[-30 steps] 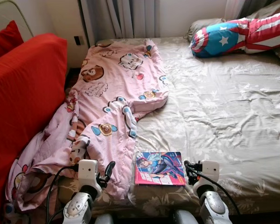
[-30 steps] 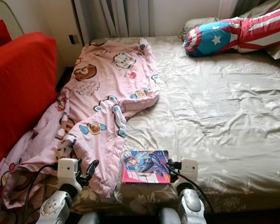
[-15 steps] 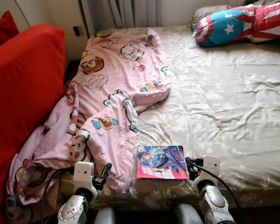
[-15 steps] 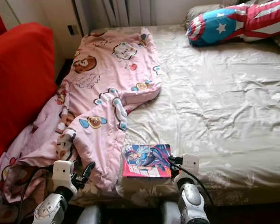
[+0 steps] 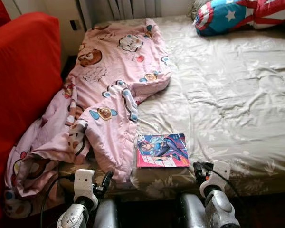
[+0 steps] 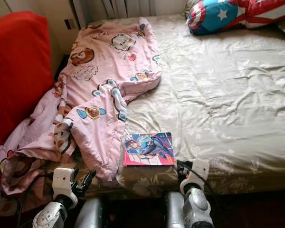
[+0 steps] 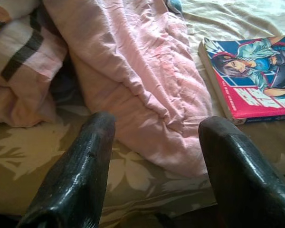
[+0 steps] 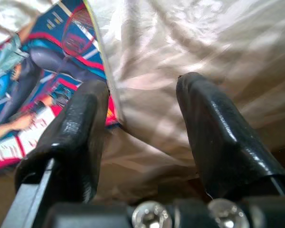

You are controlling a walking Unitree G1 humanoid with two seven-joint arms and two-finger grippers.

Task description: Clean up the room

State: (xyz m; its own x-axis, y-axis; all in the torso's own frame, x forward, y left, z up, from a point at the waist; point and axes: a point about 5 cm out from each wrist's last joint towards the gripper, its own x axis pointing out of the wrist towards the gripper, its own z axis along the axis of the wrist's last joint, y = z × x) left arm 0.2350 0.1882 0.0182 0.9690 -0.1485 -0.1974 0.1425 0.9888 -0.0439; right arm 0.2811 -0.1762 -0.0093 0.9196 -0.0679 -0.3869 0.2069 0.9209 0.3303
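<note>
star pillow (image 5: 237, 14) cropped, blanket (image 5: 109, 109) overhanging

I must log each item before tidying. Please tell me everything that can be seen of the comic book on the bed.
The comic book is fairly thick, with a glossy cover of drawn figures in blue and a pink-red lower band. It lies flat and closed, cover up, near the bed's front edge. Its left edge meets the pink blanket. The right tool, open, hovers at its right corner.

Bedroom, daylight across the bed
A bed (image 5: 237, 95) in a beige floral sheet takes most of the room, a red sofa (image 5: 19, 85) stands close along its left side, and curtains (image 5: 118, 7) hang by a pale wall (image 5: 61, 14) behind
</note>
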